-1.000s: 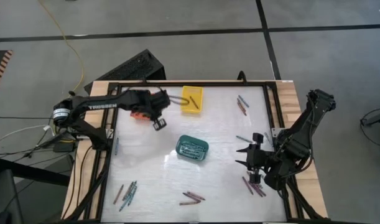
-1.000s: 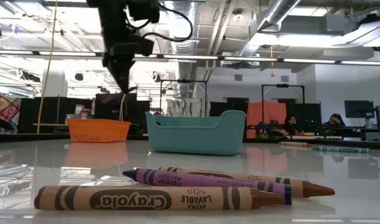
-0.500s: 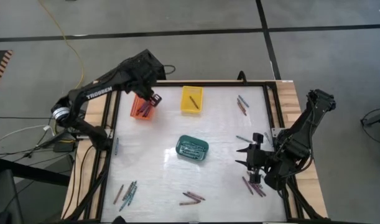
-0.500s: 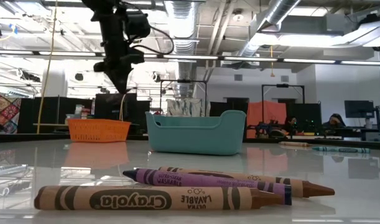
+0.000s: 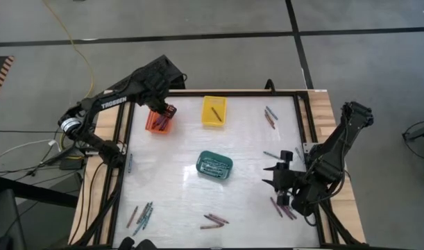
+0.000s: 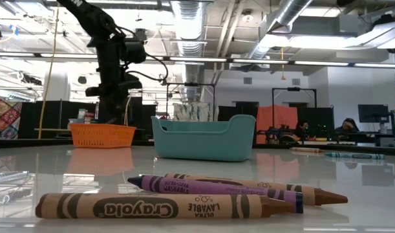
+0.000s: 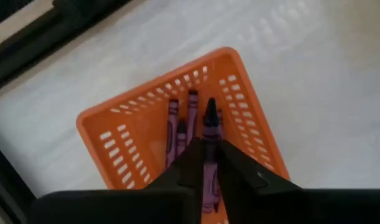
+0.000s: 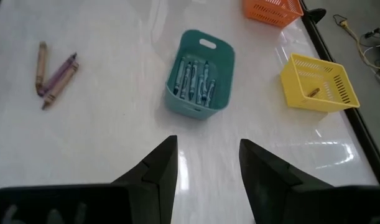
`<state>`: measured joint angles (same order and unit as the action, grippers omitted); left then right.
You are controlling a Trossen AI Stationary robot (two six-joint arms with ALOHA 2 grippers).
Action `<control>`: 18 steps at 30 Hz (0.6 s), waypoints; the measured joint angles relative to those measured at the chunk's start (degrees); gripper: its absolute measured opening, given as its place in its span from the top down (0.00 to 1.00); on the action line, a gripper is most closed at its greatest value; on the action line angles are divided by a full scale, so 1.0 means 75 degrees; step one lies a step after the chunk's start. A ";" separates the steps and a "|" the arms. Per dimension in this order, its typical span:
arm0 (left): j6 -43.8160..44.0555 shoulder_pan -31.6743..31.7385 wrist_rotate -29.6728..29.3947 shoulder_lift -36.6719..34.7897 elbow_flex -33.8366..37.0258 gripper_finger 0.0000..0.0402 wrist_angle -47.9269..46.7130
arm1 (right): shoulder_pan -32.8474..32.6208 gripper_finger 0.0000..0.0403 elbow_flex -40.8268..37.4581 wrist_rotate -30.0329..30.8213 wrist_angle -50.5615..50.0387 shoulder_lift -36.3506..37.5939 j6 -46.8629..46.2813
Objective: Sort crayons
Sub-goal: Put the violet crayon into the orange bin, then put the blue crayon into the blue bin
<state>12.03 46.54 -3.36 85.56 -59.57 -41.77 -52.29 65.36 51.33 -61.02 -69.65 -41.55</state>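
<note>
On the white surface [image 5: 177, 187], the left gripper [image 7: 205, 140] is hanging over the orange basket [image 7: 115, 130], its jaws clamped on a purple crayon [image 7: 209, 115]. It should be parting them low inside the basket, so the crayon drops among the others. The right gripper [image 8: 202, 158] is waiting near the surface's right edge, jaws apart.

Orange basket [image 5: 156, 125] directly beneath the left end effector [image 5: 168, 111]. Yellow basket [image 5: 213, 111] near, on its inner side. Green basket [image 5: 214, 165] mid-surface [image 5: 191, 201], between that and the right end effector [image 5: 276, 182]. Yellow cable [image 5: 76, 48] on the floor [image 5: 232, 17] beyond.
</note>
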 joint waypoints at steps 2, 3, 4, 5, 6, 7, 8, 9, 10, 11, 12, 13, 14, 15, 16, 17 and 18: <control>0.0082 0.0010 0.0009 0.0000 0.0053 0.88 -0.0029 | -0.0003 0.58 0.0000 -0.0009 -0.0031 -0.0066 -0.0002; 0.0107 0.0010 0.0009 0.0000 0.0053 0.86 -0.0022 | -0.0002 0.58 0.0000 -0.0008 -0.0032 -0.0088 -0.0002; 0.0149 0.0010 0.0023 0.0000 0.0053 0.84 -0.0004 | -0.0003 0.58 0.0000 -0.0005 -0.0037 -0.0112 -0.0002; 0.0161 0.0007 0.0092 -0.0005 0.0053 0.83 -0.0009 | -0.0003 0.58 0.0000 0.0000 -0.0037 -0.0123 -0.0002; 0.0181 -0.0006 0.0188 -0.0014 0.0053 0.81 -0.0025 | -0.0003 0.58 0.0000 -0.0003 -0.0037 -0.0123 -0.0002; 0.0213 -0.0018 0.0242 -0.0015 0.0053 0.79 -0.0035 | -0.0003 0.58 0.0000 0.0000 -0.0028 -0.0123 -0.0006; 0.0231 -0.0038 0.0302 -0.0015 0.0053 0.78 -0.0046 | -0.0003 0.58 0.0000 0.0005 -0.0031 -0.0123 -0.0010; 0.0237 -0.0060 0.0378 -0.0020 0.0053 0.76 -0.0068 | -0.0003 0.58 0.0000 0.0006 -0.0031 -0.0123 -0.0011; 0.0237 -0.0083 0.0432 -0.0053 0.0053 0.75 -0.0110 | -0.0002 0.58 0.0000 0.0009 -0.0029 -0.0121 -0.0013; 0.0238 -0.0119 0.0452 -0.0102 0.0053 0.74 -0.0148 | -0.0003 0.58 0.0000 0.0008 -0.0031 -0.0122 -0.0026; 0.0248 -0.0176 0.0460 -0.0168 0.0053 0.72 -0.0152 | -0.0003 0.58 0.0000 0.0009 -0.0034 -0.0123 -0.0045; 0.0296 -0.0238 0.0480 -0.0254 0.0053 0.71 -0.0149 | -0.0003 0.58 0.0000 0.0009 -0.0034 -0.0121 -0.0054; 0.0335 -0.0311 0.0506 -0.0349 0.0053 0.71 -0.0155 | -0.0003 0.58 0.0000 0.0009 -0.0037 -0.0121 -0.0057; 0.0369 -0.0393 0.0581 -0.0463 0.0053 0.70 -0.0158 | -0.0003 0.58 0.0000 0.0012 -0.0041 -0.0123 -0.0060; 0.0423 -0.0512 0.0673 -0.0601 0.0053 0.70 -0.0158 | -0.0003 0.58 0.0000 0.0012 -0.0043 -0.0120 -0.0060; 0.0461 -0.0636 0.0789 -0.0751 0.0053 0.70 -0.0162 | 0.0000 0.58 0.0000 0.0020 -0.0043 -0.0120 -0.0060; 0.0498 -0.0774 0.0888 -0.0895 0.0053 0.70 -0.0176 | 0.0000 0.58 0.0000 0.0051 -0.0043 -0.0121 -0.0060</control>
<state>15.76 40.74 3.31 78.84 -59.18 -43.10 -52.29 65.36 51.71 -61.34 -70.55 -42.00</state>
